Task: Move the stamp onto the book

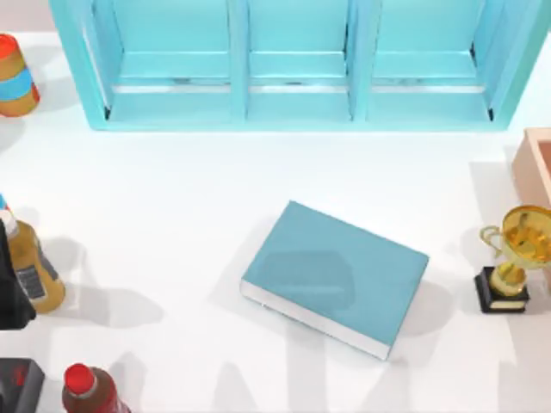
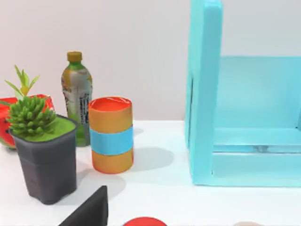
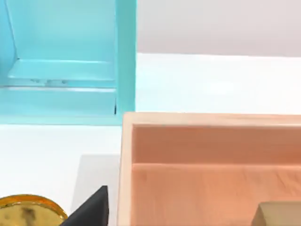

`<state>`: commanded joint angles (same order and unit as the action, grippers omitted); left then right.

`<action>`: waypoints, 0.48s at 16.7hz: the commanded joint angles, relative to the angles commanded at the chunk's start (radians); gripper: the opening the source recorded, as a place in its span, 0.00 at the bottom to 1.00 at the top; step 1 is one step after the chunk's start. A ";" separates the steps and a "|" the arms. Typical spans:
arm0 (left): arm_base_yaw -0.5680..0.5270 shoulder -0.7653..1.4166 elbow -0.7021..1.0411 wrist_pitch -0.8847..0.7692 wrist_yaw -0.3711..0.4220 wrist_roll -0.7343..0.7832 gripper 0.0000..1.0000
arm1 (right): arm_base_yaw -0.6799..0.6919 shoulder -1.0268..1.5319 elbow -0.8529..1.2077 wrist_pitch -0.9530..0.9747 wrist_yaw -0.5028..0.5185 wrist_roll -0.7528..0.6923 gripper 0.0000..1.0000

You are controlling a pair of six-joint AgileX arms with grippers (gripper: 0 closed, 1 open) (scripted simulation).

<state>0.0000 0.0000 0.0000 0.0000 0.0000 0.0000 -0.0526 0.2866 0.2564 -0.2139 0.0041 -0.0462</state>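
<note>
Book [image 1: 336, 275] flat mid-counter, top bare; stamp [image 3: 277, 214] sits inside the peach wooden tray [image 3: 188, 141] by the trophy [image 1: 514, 258] at counter right; tool state cannot tell either arm; risk: tray wall blocks grasp, trophy knocked.

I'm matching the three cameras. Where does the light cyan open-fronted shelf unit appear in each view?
Top view: the light cyan shelf unit spans the top of the picture, above the teal book.
Left wrist view: the shelf stands beside the orange can with a blue band.
Right wrist view: the shelf stands behind the pale wooden box.
Shared landmark: the white table.
</note>
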 joint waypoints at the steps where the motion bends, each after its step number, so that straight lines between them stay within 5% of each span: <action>1: 0.000 0.000 0.000 0.000 0.000 0.000 1.00 | -0.012 0.081 0.069 -0.053 0.000 -0.012 1.00; 8: 0.000 0.000 0.000 0.000 0.000 0.000 1.00 | -0.109 0.728 0.596 -0.488 -0.002 -0.105 1.00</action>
<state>0.0000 0.0000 0.0000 0.0000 0.0000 0.0000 -0.1614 1.0146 0.8521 -0.7014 0.0018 -0.1510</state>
